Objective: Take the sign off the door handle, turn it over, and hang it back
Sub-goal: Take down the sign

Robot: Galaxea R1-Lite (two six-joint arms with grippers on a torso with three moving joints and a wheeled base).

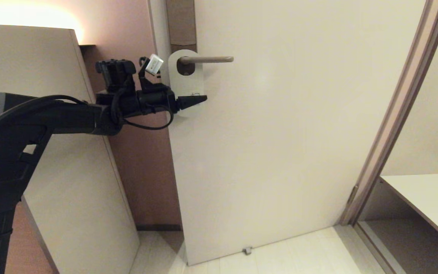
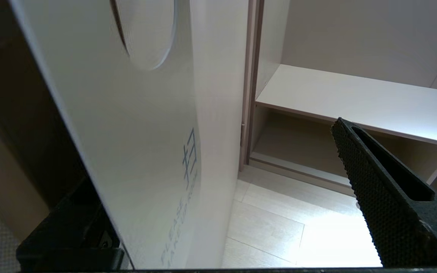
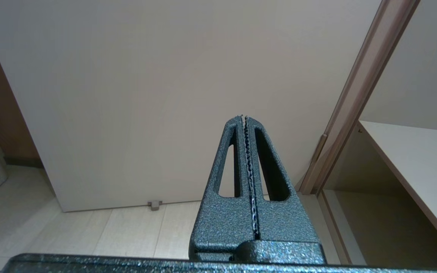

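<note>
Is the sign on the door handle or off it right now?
On. The sign hangs white side out, the door handle passing through its hole; the open left hand straddles its lower edge.

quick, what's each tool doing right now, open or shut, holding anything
Left tool: open, straddling the flat white door sign's lower edge, not clamped.
Right tool: shut, empty, low before the door.

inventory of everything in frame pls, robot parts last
sign: 1, white side out with blue print, hanging on the door handle
door handle: 1, grey-beige lever, upper door
door: 1, off-white, centre
door stop: 1, grey, at the door's foot
shelf: 1, off-white, in the recess to the right
left gripper: 1, black, open, at the sign's lower end
right gripper: 1, dark grey, shut, parked low facing the door
</note>
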